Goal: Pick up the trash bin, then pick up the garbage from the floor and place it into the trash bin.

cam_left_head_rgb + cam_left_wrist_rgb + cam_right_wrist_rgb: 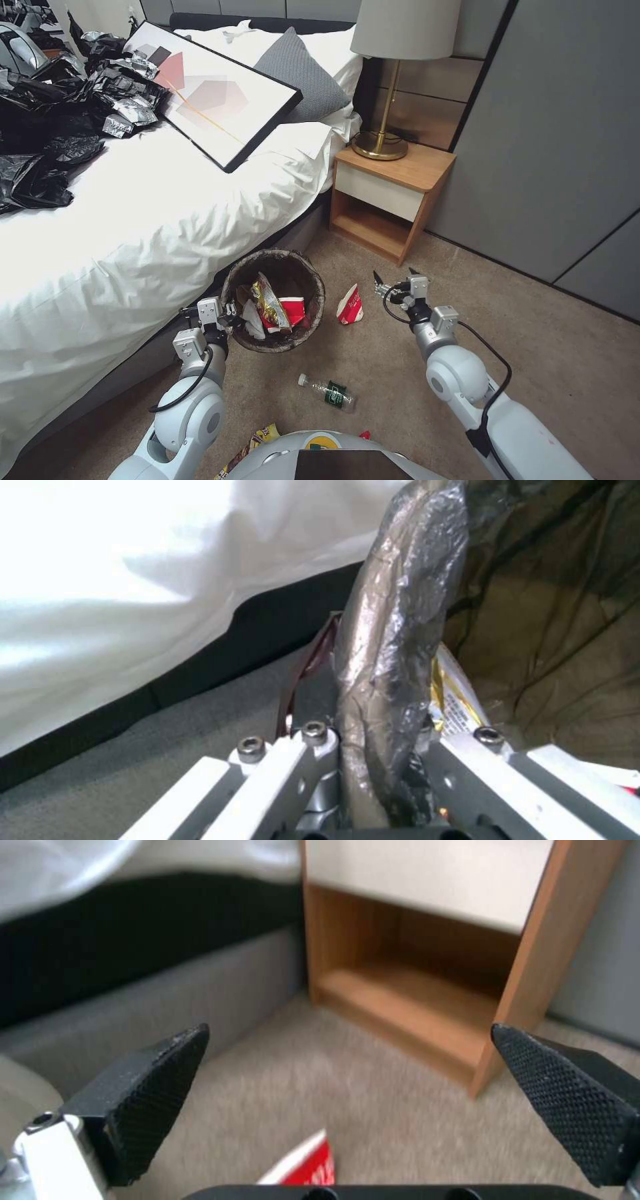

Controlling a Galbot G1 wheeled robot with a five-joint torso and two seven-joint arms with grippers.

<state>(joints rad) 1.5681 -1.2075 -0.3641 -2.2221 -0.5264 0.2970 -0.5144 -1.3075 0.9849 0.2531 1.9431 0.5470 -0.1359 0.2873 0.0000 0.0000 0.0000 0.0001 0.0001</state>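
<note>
The trash bin point(273, 300) is held upright off the carpet point(400, 360) just beside the bed point(133, 220), its mouth facing up, with a yellow snack bag point(270, 303), a white tissue wad point(252, 320) and a red-and-white cup point(292, 311) lying inside. The left gripper point(230, 310) is clamping the bin's rim on the side nearest the bed; in the left wrist view the bag-wrapped rim point(393, 645) is running straight up between the closed fingers point(313, 760), so the grip is narrow and pinched on the liner-covered edge. On the floor to the bin's right a second red-and-white paper cup point(350, 305) is lying tipped over, its long axis pointing roughly toward the nightstand point(393, 193). The right gripper point(390, 281) is hovering just right of that cup, spread wide and holding nothing, and its black textured pads point(157, 1085) are standing far apart over the cup's red edge point(310, 1165). A green-labelled bottle point(328, 392) is lying on its side nearer the robot, cap pointing left.
</note>
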